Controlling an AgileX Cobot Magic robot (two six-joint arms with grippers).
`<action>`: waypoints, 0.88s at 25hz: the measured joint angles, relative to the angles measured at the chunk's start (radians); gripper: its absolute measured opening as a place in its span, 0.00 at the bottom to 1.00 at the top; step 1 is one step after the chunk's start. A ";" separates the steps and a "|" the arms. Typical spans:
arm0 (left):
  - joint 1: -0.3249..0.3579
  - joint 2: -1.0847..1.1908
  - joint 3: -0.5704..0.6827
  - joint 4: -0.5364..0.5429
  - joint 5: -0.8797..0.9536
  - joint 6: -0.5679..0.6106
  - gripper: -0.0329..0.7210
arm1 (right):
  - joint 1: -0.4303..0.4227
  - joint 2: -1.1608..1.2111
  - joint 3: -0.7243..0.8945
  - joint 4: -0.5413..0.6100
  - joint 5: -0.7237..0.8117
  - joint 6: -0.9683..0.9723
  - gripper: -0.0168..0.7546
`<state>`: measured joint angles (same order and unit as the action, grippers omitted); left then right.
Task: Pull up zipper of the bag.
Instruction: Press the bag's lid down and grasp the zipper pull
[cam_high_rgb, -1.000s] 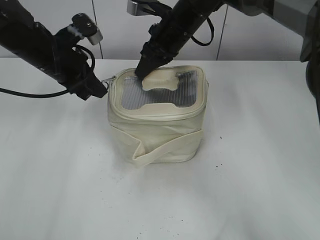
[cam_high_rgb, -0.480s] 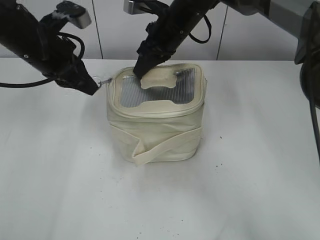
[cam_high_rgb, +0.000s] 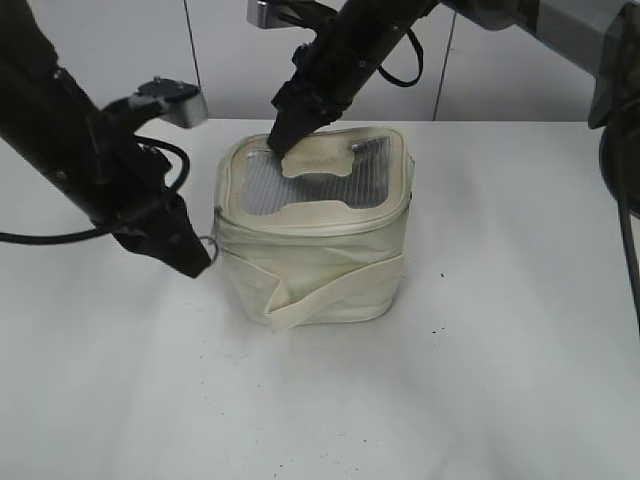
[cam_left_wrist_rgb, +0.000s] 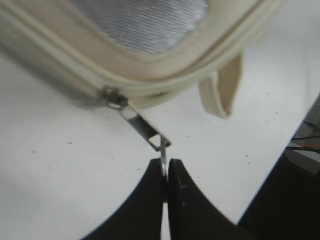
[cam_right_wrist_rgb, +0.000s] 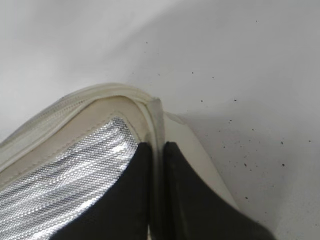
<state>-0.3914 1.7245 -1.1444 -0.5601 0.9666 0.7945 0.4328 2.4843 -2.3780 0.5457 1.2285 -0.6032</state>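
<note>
Fingers of our left gripper (cam_left_wrist_rgb: 165, 172) pinch the little ring of the zipper (cam_left_wrist_rgb: 146, 131) pull tight. Our right gripper (cam_right_wrist_rgb: 156, 165) is squeezed closed, pressing on the bag (cam_high_rgb: 315, 245) top. We see it in the middle of the table (cam_high_rgb: 500, 350). It looks soft and light, so hold the ring.

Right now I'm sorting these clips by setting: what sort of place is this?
Probably a lab or test bench, not a home: a bare white table, plain pale wall panels behind it, and only the bag set out between two black robot arms.
</note>
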 joint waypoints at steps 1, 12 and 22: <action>-0.027 -0.008 0.015 0.001 0.000 -0.019 0.04 | 0.000 0.000 0.000 -0.001 0.000 0.001 0.06; -0.377 -0.023 0.050 -0.063 -0.337 -0.193 0.04 | 0.000 0.000 0.000 -0.001 0.001 0.010 0.06; -0.408 -0.023 0.052 -0.087 -0.402 -0.225 0.04 | 0.000 0.000 -0.002 -0.002 0.001 0.036 0.06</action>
<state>-0.7995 1.7014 -1.0927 -0.6469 0.5641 0.5691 0.4330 2.4843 -2.3799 0.5437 1.2294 -0.5676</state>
